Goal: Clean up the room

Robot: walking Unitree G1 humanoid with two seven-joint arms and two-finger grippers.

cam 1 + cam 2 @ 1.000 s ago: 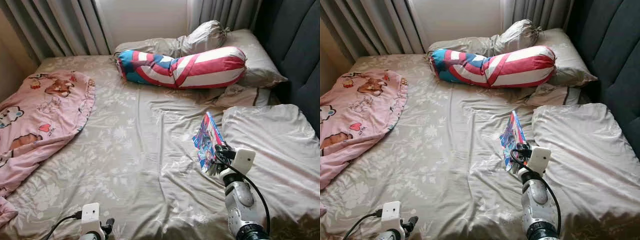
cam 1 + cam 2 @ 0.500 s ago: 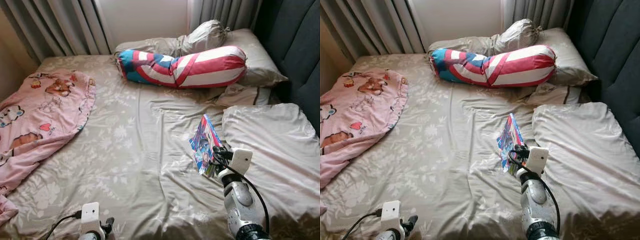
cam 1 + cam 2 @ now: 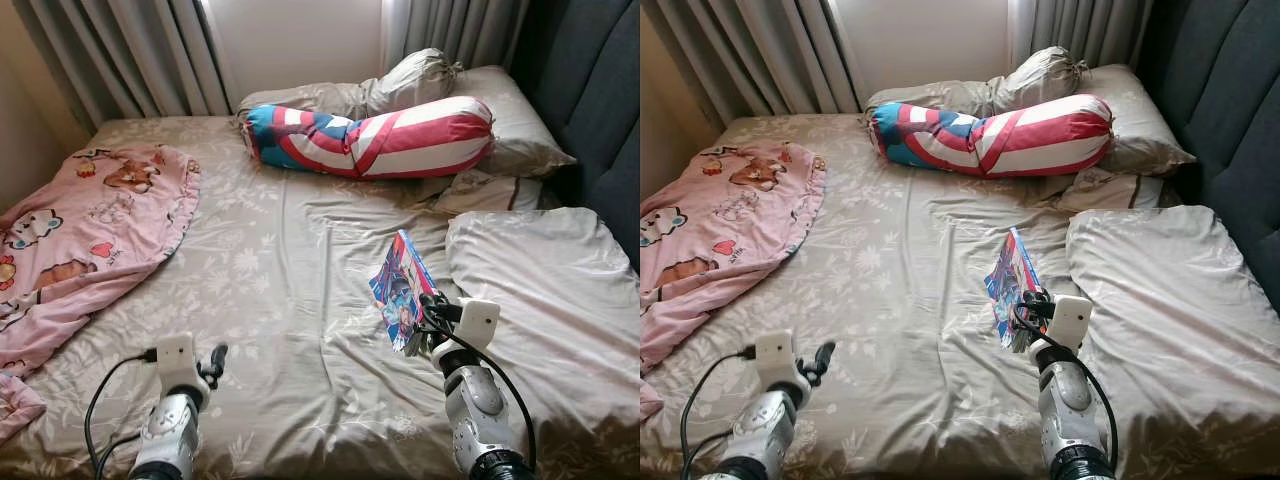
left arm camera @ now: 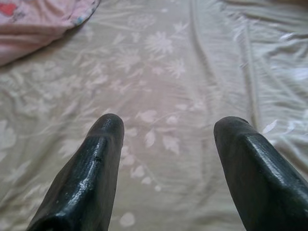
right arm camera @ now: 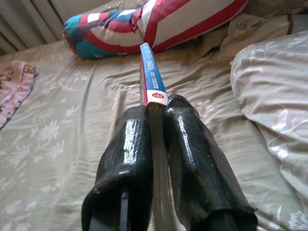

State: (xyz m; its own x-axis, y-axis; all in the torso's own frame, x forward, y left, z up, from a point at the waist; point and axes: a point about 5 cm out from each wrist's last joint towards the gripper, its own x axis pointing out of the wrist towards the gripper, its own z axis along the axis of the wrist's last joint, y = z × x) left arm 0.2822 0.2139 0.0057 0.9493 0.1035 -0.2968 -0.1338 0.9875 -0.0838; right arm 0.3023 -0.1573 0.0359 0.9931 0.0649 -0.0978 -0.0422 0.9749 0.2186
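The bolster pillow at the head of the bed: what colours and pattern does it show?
The bolster pillow has red and white stripes with blue; clearest in the left eye view.

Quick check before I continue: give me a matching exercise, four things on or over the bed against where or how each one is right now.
Things:
1. book
2. pink blanket
3. striped bolster
4. left end effector

States:
A. open, over bare floral sheet
B. lying across the head of the bed, against the pillows
C. spread on the robot's left side of the bed
D. clamped edge-on in the right end effector

Pairs: 1-D, 2-C, 3-B, 4-A
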